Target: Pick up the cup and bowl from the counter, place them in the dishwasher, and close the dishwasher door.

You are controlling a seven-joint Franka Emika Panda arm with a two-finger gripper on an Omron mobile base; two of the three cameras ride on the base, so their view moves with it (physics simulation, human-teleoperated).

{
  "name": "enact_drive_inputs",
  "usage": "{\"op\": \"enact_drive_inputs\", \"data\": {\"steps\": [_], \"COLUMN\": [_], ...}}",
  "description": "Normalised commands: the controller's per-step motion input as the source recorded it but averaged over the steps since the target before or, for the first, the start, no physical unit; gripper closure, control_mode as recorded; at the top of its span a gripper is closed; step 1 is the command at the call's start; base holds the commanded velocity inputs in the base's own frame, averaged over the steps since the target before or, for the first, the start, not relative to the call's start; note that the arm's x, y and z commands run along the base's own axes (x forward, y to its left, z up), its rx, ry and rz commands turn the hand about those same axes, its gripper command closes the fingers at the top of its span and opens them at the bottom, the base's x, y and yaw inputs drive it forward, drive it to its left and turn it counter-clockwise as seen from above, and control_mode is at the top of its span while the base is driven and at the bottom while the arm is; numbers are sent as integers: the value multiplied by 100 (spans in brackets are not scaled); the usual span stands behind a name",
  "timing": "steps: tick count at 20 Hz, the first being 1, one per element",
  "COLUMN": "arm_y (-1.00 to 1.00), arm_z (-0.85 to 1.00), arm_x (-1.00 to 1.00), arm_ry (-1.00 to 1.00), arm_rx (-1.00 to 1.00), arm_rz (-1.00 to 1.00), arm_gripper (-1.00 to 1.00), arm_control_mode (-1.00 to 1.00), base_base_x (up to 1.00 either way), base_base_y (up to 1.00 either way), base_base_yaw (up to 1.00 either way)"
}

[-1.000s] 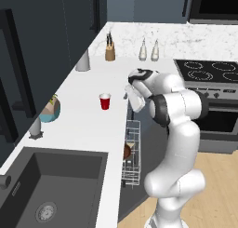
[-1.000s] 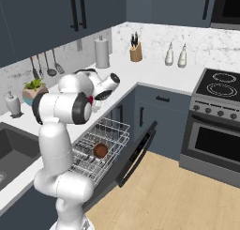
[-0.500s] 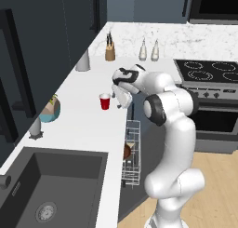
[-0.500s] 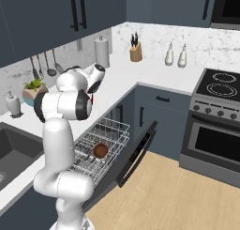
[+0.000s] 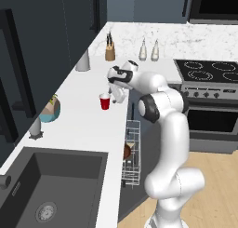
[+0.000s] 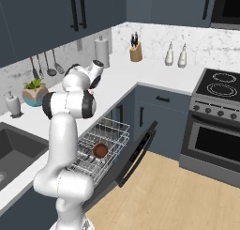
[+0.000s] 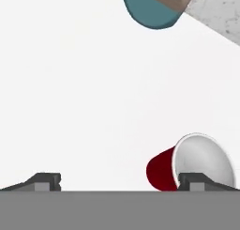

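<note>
cup [image 5: 105, 102] stands upright on the white bench [image 5: 79, 115], near its front edge, and we hold our tool [image 5: 116, 90] just beside it, fingers spread wide and pinching nothing. in the hand view the cup [image 7: 190, 163] sits by one fingertip [image 7: 193, 180]. the bowl [image 6: 100, 150] rests in the wire rack [image 6: 101, 140] of the dishwasher, whose door [image 6: 136, 151] hangs open.

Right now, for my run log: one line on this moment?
phase: reaching for cup | fingers: open, cup not between them | bowl: in dishwasher rack | dishwasher door: open
</note>
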Motion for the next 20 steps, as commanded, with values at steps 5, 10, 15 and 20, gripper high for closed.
{"op": "enact_drive_inputs", "data": {"steps": [5,10,15,20], "arm_y": [0,9,18,4], "arm_z": [-6,-24,-23,-1], "arm_x": [30,3,2,13], "arm_ry": [0,0,0,0], "arm_rx": [-1,-7,-9,-3], "arm_rz": [0,0,0,0], "arm_gripper": [-100,-100,-100,-100], "arm_control_mode": [-100,-100,-100,-100], "base_base_x": [0,0,0,0], "base_base_y": [0,0,0,0], "base_base_yaw": [0,0,0,0]}}
